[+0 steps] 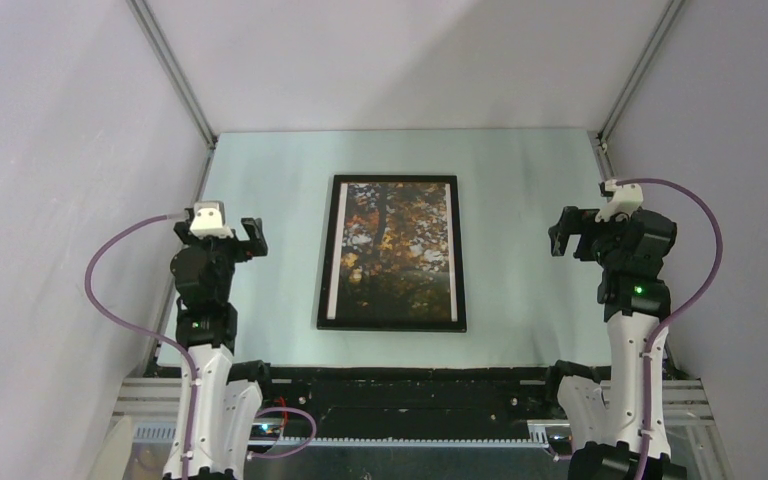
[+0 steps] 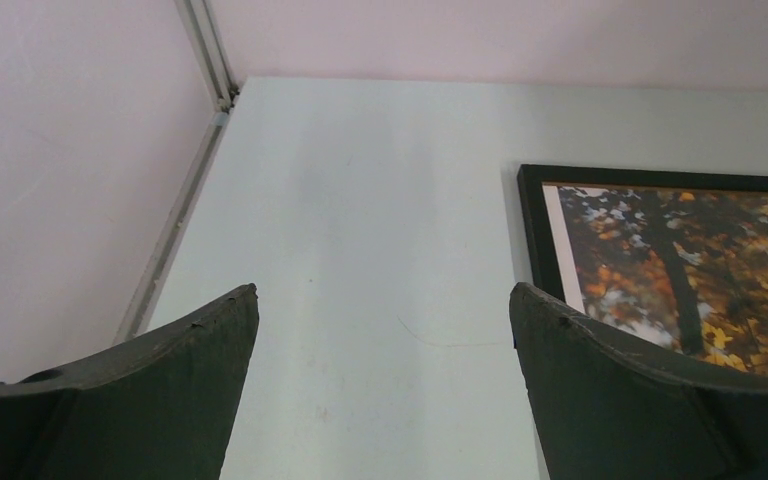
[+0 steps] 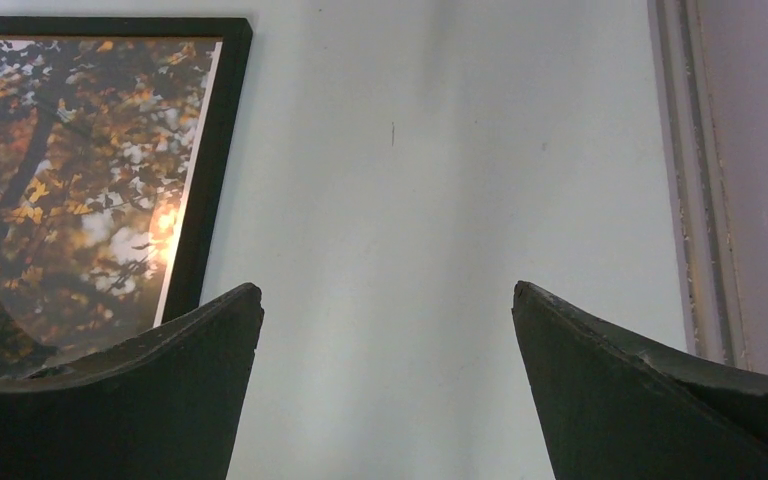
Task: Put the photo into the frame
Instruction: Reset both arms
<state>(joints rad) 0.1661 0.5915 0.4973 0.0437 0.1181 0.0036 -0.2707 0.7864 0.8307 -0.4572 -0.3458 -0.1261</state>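
Observation:
The black frame (image 1: 324, 270) lies flat, front up, in the middle of the table. The photo (image 1: 393, 252) of dark autumn trees with orange-yellow leaves and white side strips fills it behind the pane. My left gripper (image 1: 239, 236) is open and empty, raised to the left of the frame. My right gripper (image 1: 566, 234) is open and empty, raised to the right of it. The left wrist view shows the frame's far left corner (image 2: 528, 215) and the photo (image 2: 690, 270). The right wrist view shows the frame's far right edge (image 3: 222, 140) and the photo (image 3: 70, 170).
Pale walls close the table on the left, right and back, with metal rails (image 1: 175, 75) in the corners. The black base bar (image 1: 400, 390) runs along the near edge between the arm bases. Purple cables (image 1: 100, 290) loop off both wrists.

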